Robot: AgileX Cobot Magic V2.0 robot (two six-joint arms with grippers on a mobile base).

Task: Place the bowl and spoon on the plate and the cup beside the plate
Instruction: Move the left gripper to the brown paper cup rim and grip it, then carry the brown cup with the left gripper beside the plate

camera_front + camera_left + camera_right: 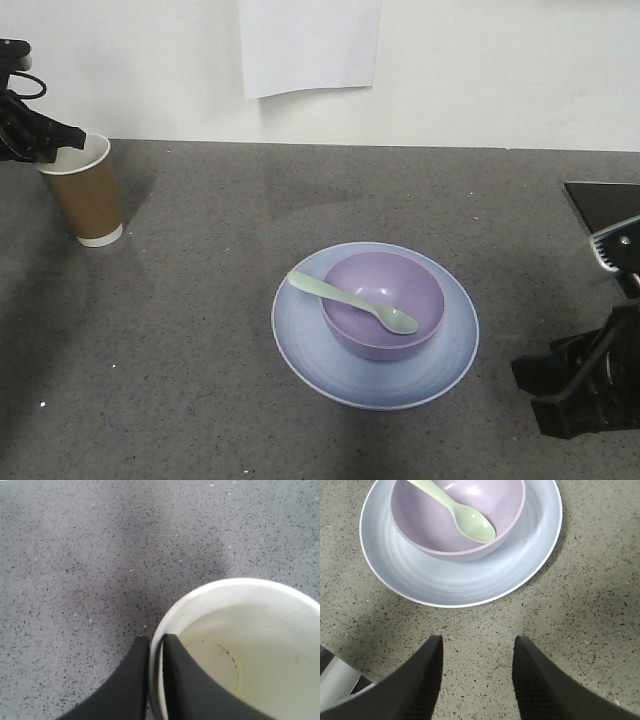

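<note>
A pale blue plate (300, 340) (470, 582) lies mid-table with the lavender bowl (372, 335) (420, 515) on it. The mint-green spoon (350, 301) (460, 514) rests across the bowl, scoop inside, handle over the left rim. At the far left stands the brown paper cup (87, 195) (260, 645), upright on the table. My left gripper (55, 143) (156, 642) is shut on the cup's rim, one finger inside and one outside. My right gripper (575, 390) (477, 645) stands open at the right, near the plate, with nothing between its fingers.
The grey speckled table (200, 300) runs back to a white wall with a sheet of paper (308, 45) hanging on it. A black flat object (605, 205) lies at the right edge.
</note>
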